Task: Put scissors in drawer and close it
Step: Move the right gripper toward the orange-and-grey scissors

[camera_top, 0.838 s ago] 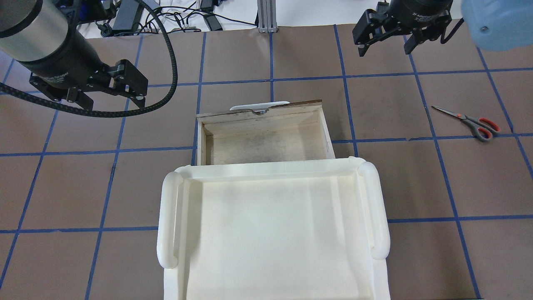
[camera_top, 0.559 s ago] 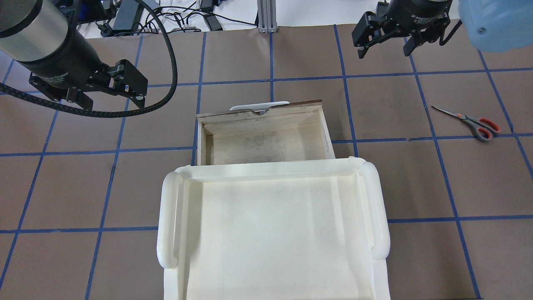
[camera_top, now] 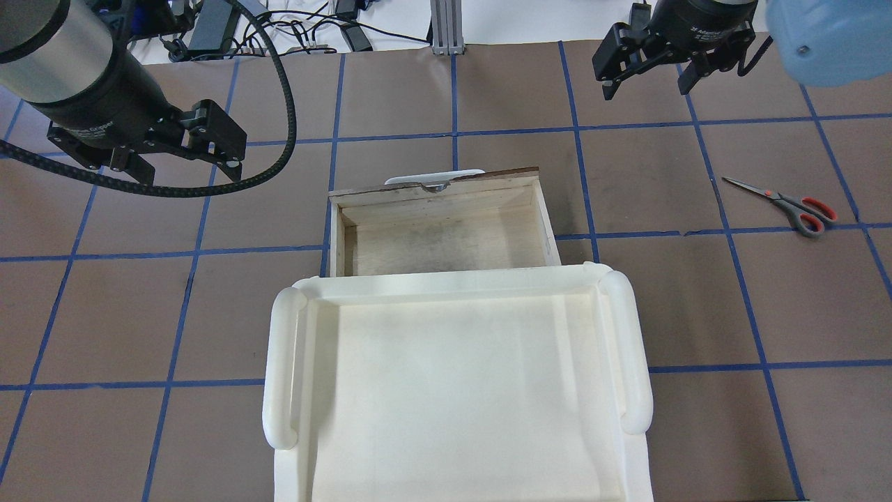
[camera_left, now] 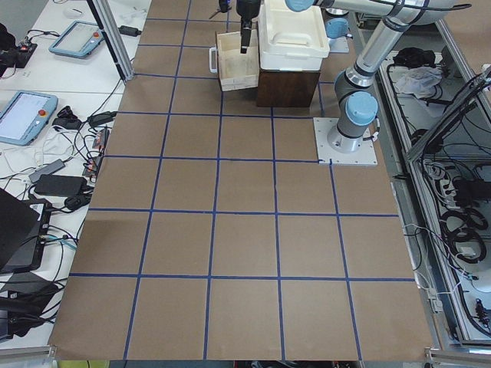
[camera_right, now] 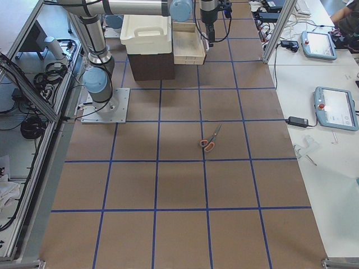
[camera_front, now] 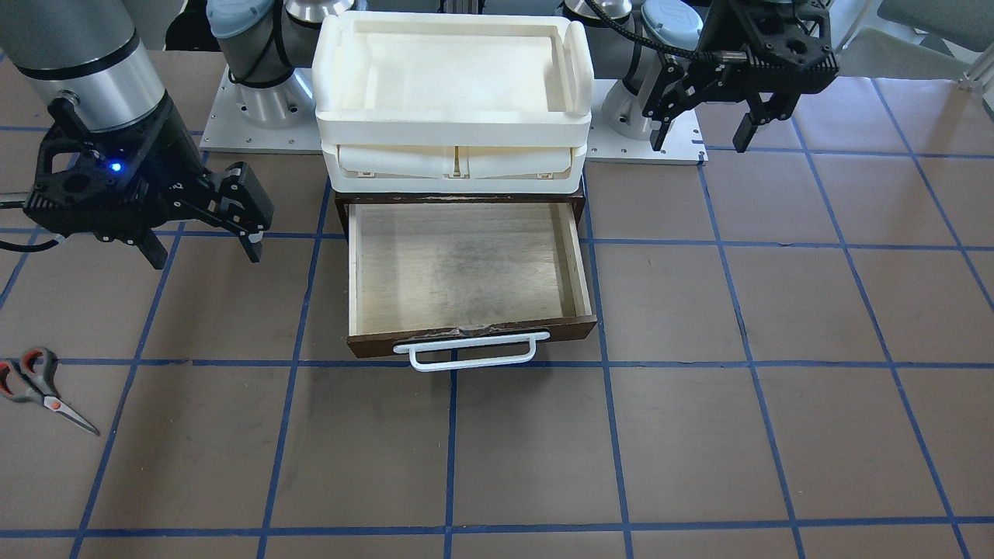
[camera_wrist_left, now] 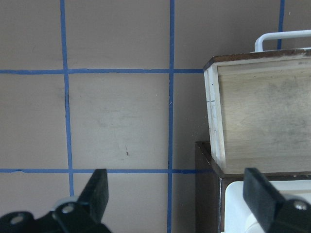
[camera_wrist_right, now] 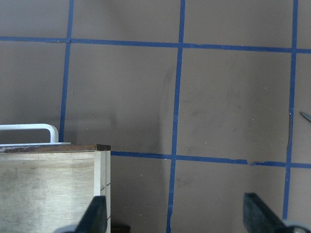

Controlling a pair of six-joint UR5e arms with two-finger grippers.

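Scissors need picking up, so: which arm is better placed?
Right. The scissors lie on the robot's right side, nearer the open right end effector; the left end effector hangs on the drawer's far side.

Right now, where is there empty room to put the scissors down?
The open drawer has a bare wooden floor. The table between the drawer and the scissors is bare too. It is crowded at the drawer's back, where the cream tray unit overhangs it.

cream tray unit [camera_top: 460,390] | brown table [camera_top: 697,432], blue tape grid [camera_top: 454,133] | cables [camera_top: 293,31] at far edge
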